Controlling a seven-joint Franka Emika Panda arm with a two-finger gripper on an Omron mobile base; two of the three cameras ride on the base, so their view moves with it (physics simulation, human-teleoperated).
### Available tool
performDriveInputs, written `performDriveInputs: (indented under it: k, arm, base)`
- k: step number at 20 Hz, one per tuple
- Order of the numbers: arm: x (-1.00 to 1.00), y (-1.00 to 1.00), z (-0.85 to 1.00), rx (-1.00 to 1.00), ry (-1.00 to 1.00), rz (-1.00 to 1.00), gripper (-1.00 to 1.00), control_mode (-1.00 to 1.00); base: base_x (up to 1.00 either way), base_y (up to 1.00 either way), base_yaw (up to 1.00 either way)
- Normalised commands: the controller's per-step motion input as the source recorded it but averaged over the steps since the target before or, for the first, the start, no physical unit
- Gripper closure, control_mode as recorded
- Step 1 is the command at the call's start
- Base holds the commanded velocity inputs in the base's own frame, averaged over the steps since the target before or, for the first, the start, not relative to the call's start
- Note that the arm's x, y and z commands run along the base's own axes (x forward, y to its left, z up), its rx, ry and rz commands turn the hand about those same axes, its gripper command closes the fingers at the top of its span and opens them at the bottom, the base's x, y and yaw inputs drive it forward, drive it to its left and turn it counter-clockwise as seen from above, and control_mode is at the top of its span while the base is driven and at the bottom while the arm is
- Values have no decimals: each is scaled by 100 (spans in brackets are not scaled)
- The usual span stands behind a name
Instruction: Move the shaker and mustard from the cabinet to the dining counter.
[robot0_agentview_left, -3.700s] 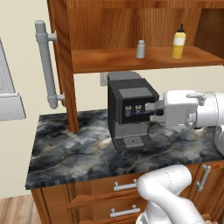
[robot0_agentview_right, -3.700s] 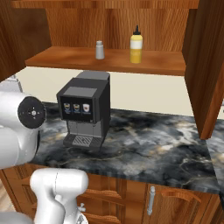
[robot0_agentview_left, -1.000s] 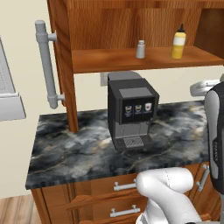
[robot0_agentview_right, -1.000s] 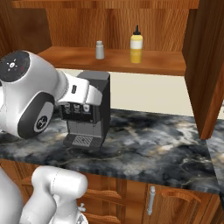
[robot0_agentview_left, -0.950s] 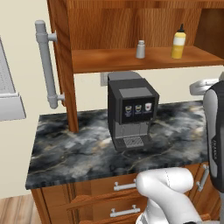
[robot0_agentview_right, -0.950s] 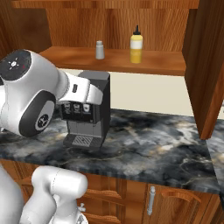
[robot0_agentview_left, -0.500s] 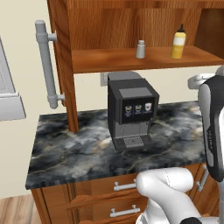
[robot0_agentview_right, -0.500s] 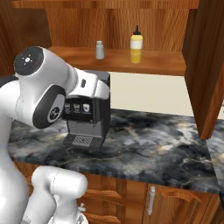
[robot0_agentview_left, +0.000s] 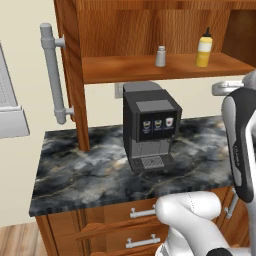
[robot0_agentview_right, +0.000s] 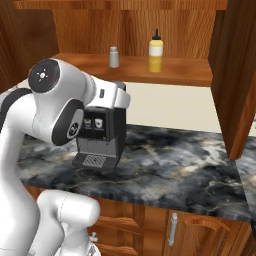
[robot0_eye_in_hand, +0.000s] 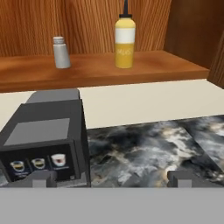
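The shaker (robot0_agentview_left: 160, 56) and the mustard (robot0_agentview_left: 204, 48) stood upright on the open cabinet's (robot0_agentview_left: 150, 67) wooden shelf, shaker to the left, mustard to the right, near each other but apart. Below them a black coffee machine (robot0_agentview_left: 150, 127) sat on the dark marbled counter (robot0_agentview_left: 75, 175). In the hand view the gripper (robot0_eye_in_hand: 112, 178) hung low in front of that machine, fingertips (robot0_eye_in_hand: 41, 178) spread wide with nothing between them, well short of the shelf and both items.
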Motion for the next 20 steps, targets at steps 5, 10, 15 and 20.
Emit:
performDriveInputs:
  k: [5,10,15,20]
  arm:
    - [39,0,12,0,0,-1,-100,-100]
    - [39,-3,18,0,0,-1,-100,-100]
    - [34,-9,13,0,0,-3,-100,-100]
    - [31,-5,3,0,-2,-3,-100,-100]
  base:
    - [0,0,0]
    - [0,0,0]
    - [0,0,0]
    - [0,0,0]
